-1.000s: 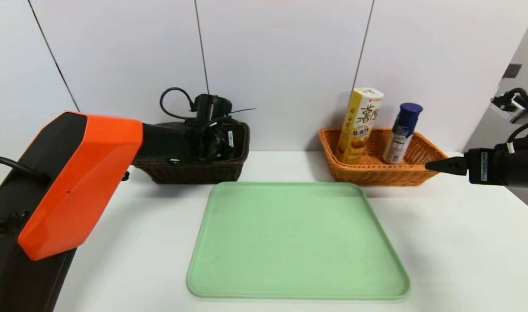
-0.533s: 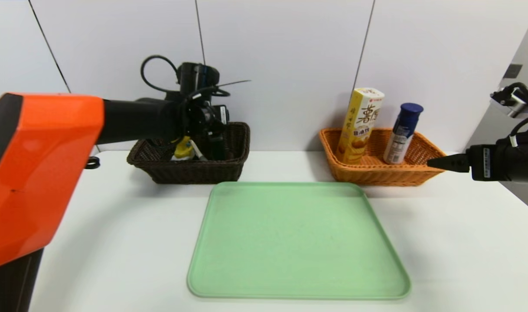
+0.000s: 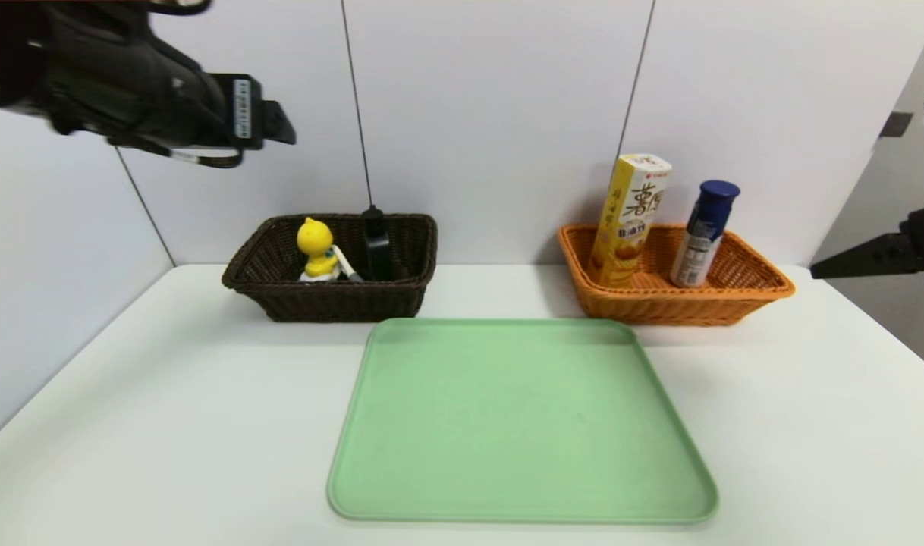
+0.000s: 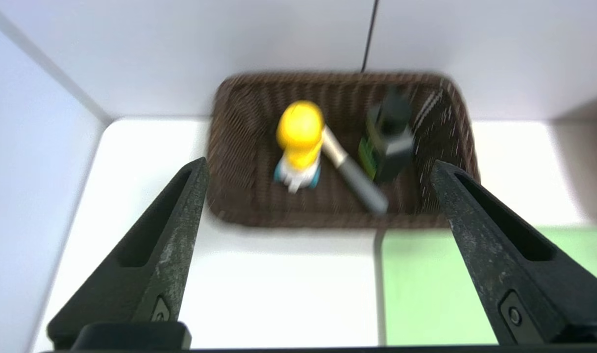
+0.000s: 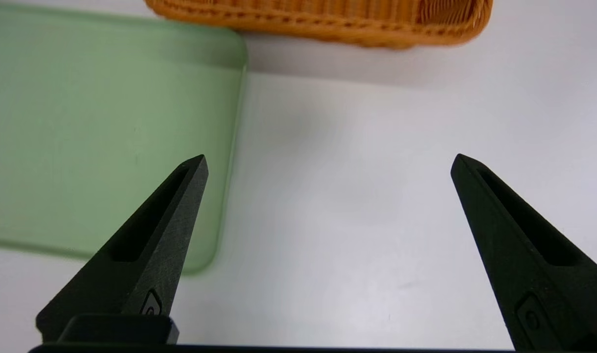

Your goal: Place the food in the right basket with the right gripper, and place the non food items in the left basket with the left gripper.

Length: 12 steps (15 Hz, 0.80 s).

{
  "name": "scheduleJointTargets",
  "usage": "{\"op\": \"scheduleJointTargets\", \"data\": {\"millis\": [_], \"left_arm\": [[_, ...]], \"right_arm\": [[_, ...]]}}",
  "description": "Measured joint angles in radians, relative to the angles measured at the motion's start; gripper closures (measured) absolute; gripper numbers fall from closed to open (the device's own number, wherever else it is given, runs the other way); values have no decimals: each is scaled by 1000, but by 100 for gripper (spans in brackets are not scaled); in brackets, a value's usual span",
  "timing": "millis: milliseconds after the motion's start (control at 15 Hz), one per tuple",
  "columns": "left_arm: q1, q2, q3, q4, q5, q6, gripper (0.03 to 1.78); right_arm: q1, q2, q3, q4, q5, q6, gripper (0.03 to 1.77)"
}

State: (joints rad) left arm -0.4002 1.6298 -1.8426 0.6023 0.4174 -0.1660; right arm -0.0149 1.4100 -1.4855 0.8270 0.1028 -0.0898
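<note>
Both grippers, left [image 4: 318, 169] and right [image 5: 328, 162], gape empty; below the left one, the brown basket [image 4: 239, 147] holds an upright duck toy [image 4: 299, 142].

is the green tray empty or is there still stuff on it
Empty. The head view shows the green tray bare from rim to rim; the right wrist view shows its corner bare too.

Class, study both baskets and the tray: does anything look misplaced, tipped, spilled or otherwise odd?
Nothing is spilled or damaged. In the orange basket the yellow snack box and blue-capped bottle stand straight. In the dark basket a grey-handled tool lies slanted against the yellow duck toy. The green tray is bare.
</note>
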Motion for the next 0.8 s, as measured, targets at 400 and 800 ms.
{"op": "scheduleJointTargets", "data": {"millis": [400, 800], "left_arm": [[226, -473, 325, 123, 6, -35, 15], [362, -962, 745, 67, 8, -17, 14]], "right_arm": [[13, -290, 203, 42, 4, -1, 9], [21, -804, 806, -263, 4, -7, 9]]}}
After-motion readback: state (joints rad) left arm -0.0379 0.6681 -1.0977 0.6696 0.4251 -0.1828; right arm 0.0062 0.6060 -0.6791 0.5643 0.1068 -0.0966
